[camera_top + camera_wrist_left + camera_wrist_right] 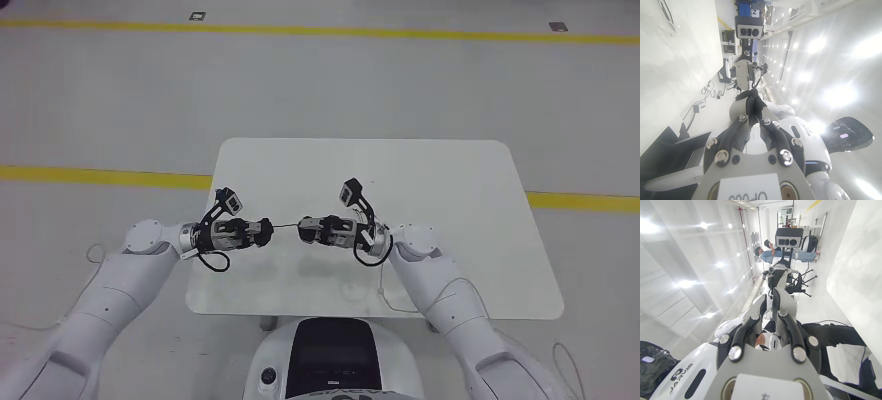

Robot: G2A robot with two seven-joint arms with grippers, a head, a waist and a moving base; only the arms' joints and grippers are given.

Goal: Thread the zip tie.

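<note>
Zip tie: long axis level, bridging gap between facing tools above bench. Left tool: clamped on one end. Right tool: at other end, closure not discernible.

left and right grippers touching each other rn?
Apart. Top view shows a plain gap between the left gripper and the right gripper, with only the thin zip tie running across it.
</note>
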